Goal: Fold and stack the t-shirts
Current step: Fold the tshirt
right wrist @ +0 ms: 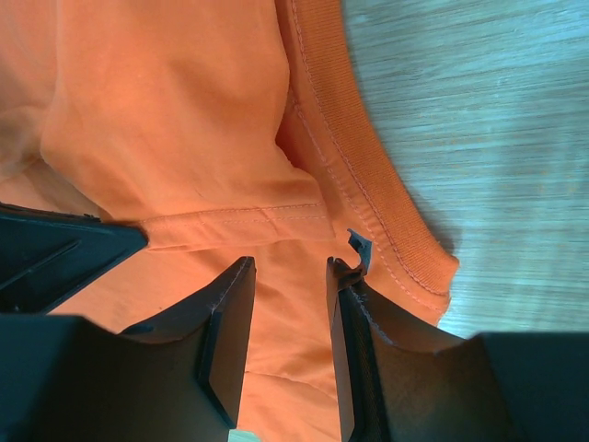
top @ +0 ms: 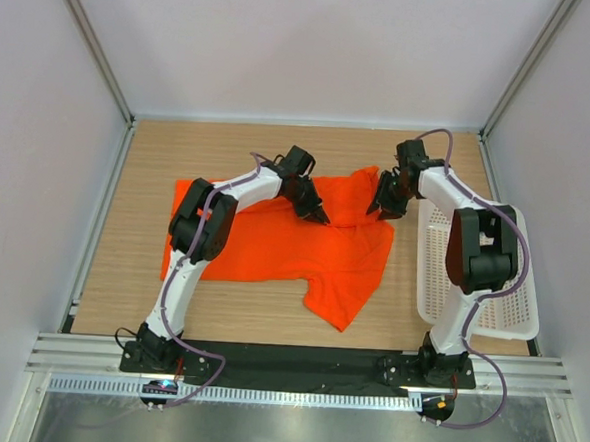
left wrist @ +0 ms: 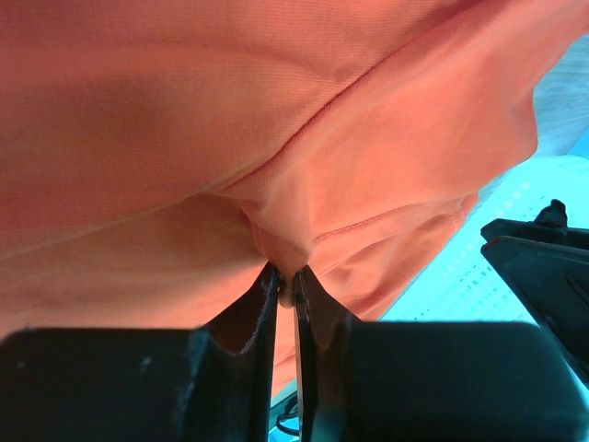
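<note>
Folding barely begun | shirt (top: 303, 252) lay rumpled toward far edge | left gripper (top: 320, 217) clamped it | right gripper (top: 382, 210) gaped | stacking pending

On the left: rising from the near base with the left arm (top: 207, 221), bent at the elbow and stretched far and rightward toward the middle, ending in the left gripper (top: 317, 214) angled down and clamped tight on a pinch of t-shirt (left wrist: 276, 138). On the right: rising with the right arm (top: 478, 254), folded back at the elbow, reaching far and leftward, ending in the right gripper (top: 384, 208) tilted down, fingers (right wrist: 225, 313) parted with a clear gap. Near each other at the far middle, yet apart.
</note>
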Available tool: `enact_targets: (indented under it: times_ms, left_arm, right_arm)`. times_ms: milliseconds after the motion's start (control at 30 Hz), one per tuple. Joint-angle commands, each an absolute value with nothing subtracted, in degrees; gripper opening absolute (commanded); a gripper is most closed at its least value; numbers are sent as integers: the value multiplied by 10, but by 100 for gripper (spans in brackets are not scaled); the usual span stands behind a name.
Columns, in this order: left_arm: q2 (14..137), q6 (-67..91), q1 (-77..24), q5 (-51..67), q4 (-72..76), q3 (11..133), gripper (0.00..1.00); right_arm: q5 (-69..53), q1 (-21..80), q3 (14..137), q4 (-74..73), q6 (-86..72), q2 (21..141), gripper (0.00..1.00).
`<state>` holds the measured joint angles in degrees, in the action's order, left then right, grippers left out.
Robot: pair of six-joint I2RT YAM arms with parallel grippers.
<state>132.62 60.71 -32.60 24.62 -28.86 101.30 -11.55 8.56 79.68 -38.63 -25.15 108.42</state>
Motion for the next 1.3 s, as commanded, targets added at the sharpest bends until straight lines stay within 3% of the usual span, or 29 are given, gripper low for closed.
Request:
enact_targets:
  times_ms: [0,700,833,867,967,1267]
  left_arm:
    - [1328,592,-326,247,-301,1039,12]
    - [1328,583,-326,254,-311,1050,12]
    - [1325,583,-326,255,-313,1052,12]
    - [1325,582,-326,255,-315,1052,12]
    - [1325,570,-326,254,-334,1064,10]
    - [1332,524,-324,253,-417,1110,3]
  right_arm:
    - [-109,85,803,-380,-242,1096,44]
    - [-126,85,819,-361,-251,1141,40]
    - [-125,86,826,-363,-257,1134,24]
    - [-126,85,832,-373,-261,1129,15]
    - [-127,88,855,-405,-275,1106,1]
    - [-155,87,800,-440,-384,1031,1]
